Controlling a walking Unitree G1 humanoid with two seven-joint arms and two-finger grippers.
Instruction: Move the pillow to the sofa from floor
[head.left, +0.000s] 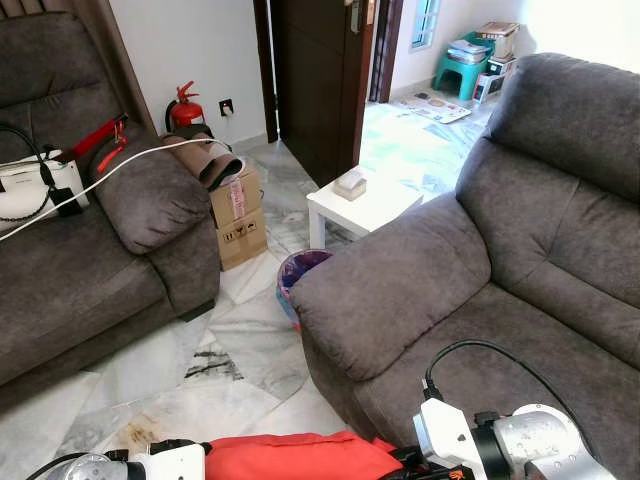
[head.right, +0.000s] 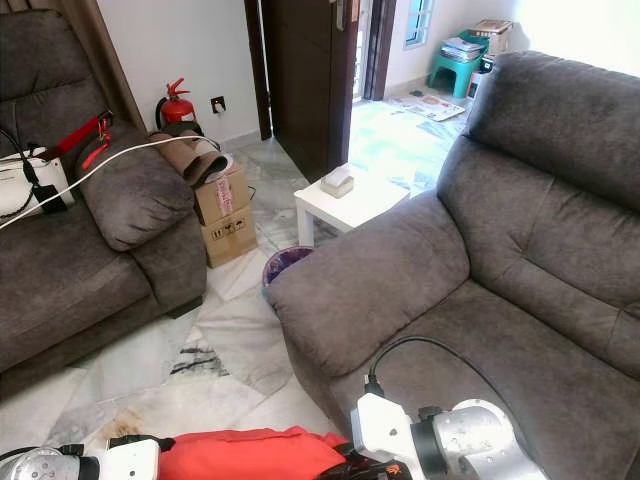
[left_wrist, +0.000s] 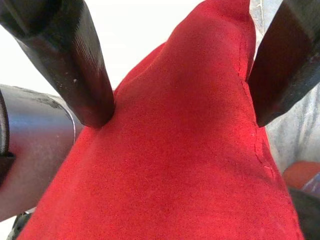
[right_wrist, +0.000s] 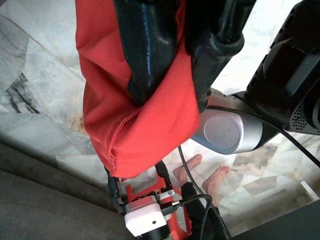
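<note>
Both end effectors, left (left_wrist: 175, 70) and right (right_wrist: 175, 55), clamped on red pillow (head.left: 290, 457); keep it level, carry toward sofa (head.left: 520, 290) at 2 o'clock.

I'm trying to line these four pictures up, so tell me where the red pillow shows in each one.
Left eye view: red pillow at the bottom edge, between the two arms.
Right eye view: at the bottom edge, left of centre.
Left wrist view: close up, between the left gripper's fingers.
Right wrist view: hanging from the right gripper.
Shared landmark: the marble floor, also in the right wrist view.
</note>
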